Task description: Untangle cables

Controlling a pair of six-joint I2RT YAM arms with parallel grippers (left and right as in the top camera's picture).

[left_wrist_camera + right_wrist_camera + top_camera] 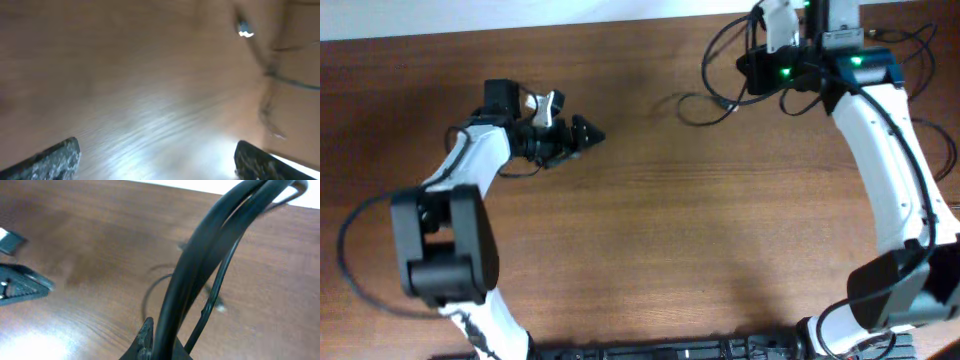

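The thin black cables (712,88) hang in loops at the back right of the wooden table (700,220), with one strand trailing on the wood. My right gripper (748,66) is shut on them. In the right wrist view the cables (210,255) rise as a bundle from between my fingers (165,347), and a thinner loop with a small plug lies on the table behind. My left gripper (584,132) is open and empty, well to the left of the cables. In the blurred left wrist view its fingers (155,160) are spread wide, with the cables (272,75) far ahead.
Thicker black robot wires run along both arms and loop at the left (350,250) and right table edges. A black bar (670,350) lies along the front edge. The left gripper (20,282) shows at the left of the right wrist view.
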